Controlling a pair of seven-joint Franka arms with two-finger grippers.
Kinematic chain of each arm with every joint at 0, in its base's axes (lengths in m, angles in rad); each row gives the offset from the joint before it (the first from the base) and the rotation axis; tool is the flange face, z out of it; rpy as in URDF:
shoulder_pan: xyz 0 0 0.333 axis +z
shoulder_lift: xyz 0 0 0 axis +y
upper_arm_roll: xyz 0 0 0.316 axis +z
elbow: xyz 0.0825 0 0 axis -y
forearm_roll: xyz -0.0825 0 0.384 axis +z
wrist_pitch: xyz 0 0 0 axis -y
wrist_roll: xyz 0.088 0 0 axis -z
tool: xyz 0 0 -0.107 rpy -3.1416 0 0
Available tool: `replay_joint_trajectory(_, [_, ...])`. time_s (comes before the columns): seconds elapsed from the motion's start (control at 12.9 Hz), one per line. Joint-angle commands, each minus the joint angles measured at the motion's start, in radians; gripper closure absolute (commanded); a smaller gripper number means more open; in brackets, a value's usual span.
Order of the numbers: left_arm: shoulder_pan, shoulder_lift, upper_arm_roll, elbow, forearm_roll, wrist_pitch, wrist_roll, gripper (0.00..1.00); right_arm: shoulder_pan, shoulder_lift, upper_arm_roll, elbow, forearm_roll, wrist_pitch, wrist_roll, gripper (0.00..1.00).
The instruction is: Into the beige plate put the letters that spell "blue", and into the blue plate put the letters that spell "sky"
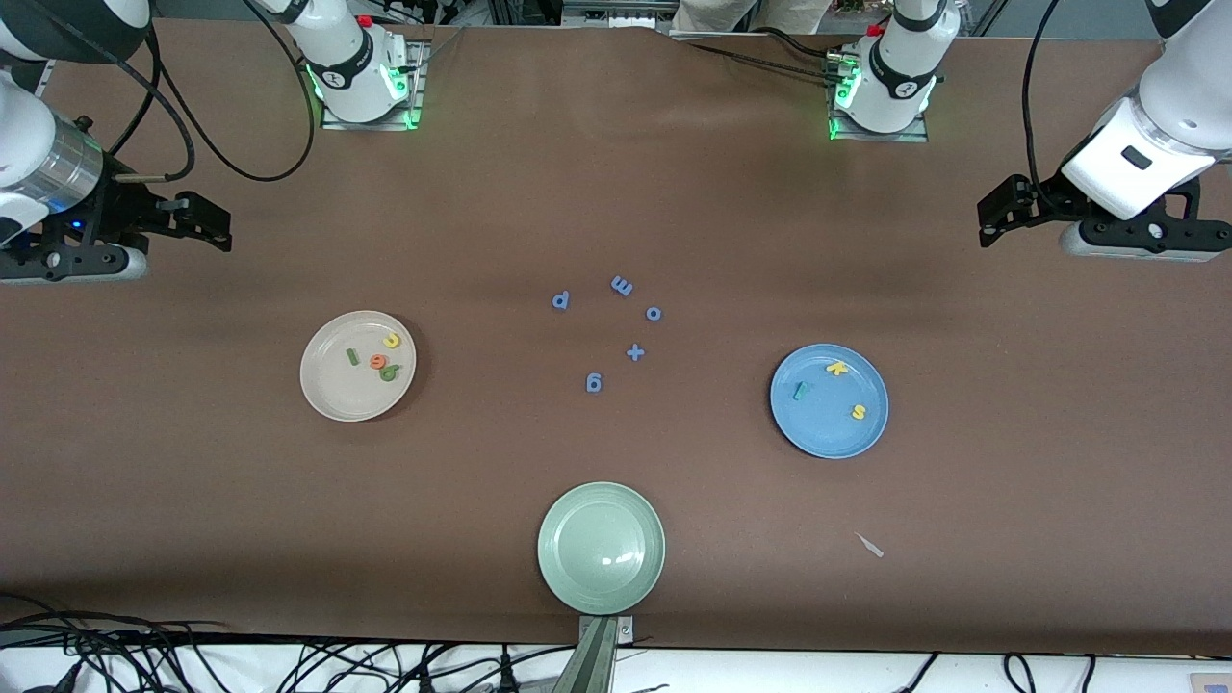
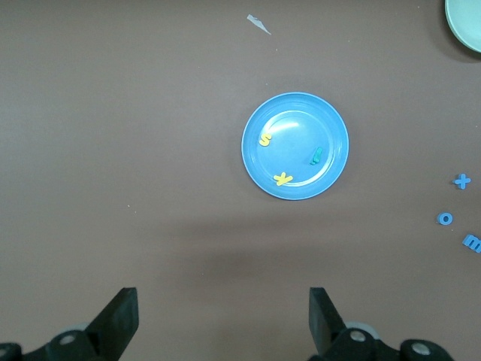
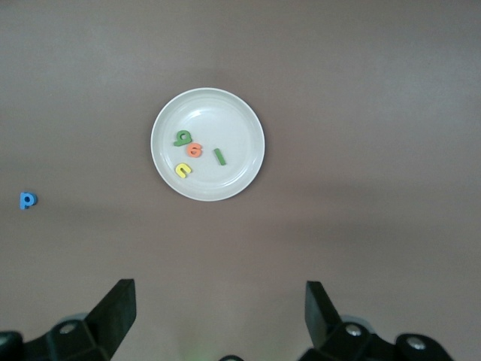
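Observation:
The beige plate (image 1: 337, 390) (image 3: 225, 120) holds the olive b (image 1: 389, 372) (image 3: 183, 138), orange e (image 1: 378, 362) (image 3: 195, 150), green l (image 1: 352, 357) (image 3: 219, 156) and yellow u (image 1: 392, 340) (image 3: 183, 170). In the blue plate (image 1: 828, 428) (image 2: 297, 124) lie the yellow s (image 1: 858, 412) (image 2: 264, 140), yellow k (image 1: 837, 368) (image 2: 282, 179) and teal y (image 1: 798, 390) (image 2: 316, 156). My right gripper (image 1: 223, 226) (image 3: 219, 312) hangs open and empty over bare table at the right arm's end. Over the left arm's end, my left gripper (image 1: 991, 217) (image 2: 224, 316) is open and empty too.
A pale green plate (image 1: 601, 547) stands empty near the front edge. Between the two other plates lie blue letters p (image 1: 561, 300), m (image 1: 622, 285), o (image 1: 654, 313), g (image 1: 594, 383) and a blue plus sign (image 1: 634, 352). A small pale scrap (image 1: 869, 545) lies nearer the camera than the blue plate.

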Motion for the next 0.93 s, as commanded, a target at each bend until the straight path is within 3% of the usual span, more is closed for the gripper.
replay_joint_trajectory(0.0, [0.000,0.012,-0.002,0.029,0.008,-0.021,0.012,0.00,-0.005,0.003,0.000,0.053,0.021,-0.070,-0.019,0.01])
replay_joint_trajectory(0.85, [0.000,0.012,-0.002,0.029,0.008,-0.023,0.014,0.00,-0.005,0.025,-0.019,0.080,0.018,-0.093,-0.044,0.00])
